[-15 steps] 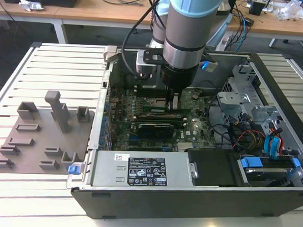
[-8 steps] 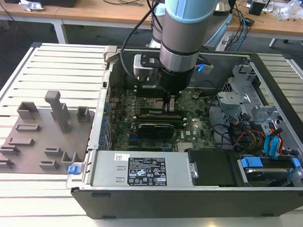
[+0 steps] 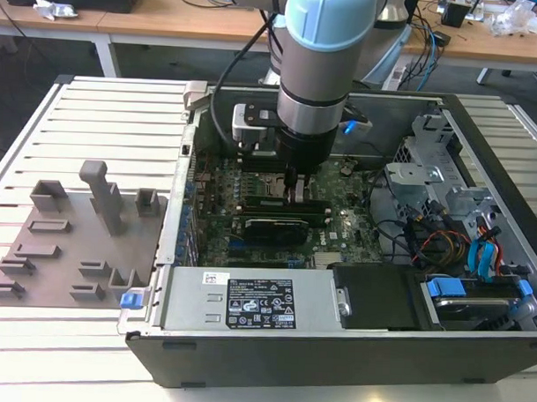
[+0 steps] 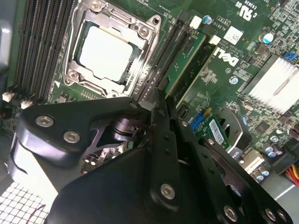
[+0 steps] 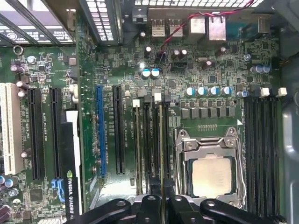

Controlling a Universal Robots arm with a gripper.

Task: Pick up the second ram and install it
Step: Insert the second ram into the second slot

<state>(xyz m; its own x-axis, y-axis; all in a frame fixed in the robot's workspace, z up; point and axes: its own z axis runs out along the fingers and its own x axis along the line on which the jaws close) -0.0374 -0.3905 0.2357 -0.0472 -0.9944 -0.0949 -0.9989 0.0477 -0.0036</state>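
My gripper [image 3: 294, 191] reaches down into the open computer case [image 3: 152, 250], at the memory slots beside the square CPU socket [image 5: 212, 175]. In both wrist views its black fingers [image 4: 161, 121] are closed together, and the gripper [image 5: 162, 198] pinches a thin board seen edge-on. This is the second ram [image 5: 162, 154], standing along the second slot from the socket [image 4: 105, 51]. How deep it sits in the slot is hidden. Two slots over from the gripper [image 4: 158, 95], another green stick [image 4: 187, 63] is seated.
A black expansion card [image 3: 269, 226] stands just in front of the memory slots. Grey holder blocks [image 3: 82, 239] rest on the slatted table at the exterior view's left. The power supply [image 3: 247, 302] and the drive cage with cables [image 3: 478, 252] crowd the case's front and right.
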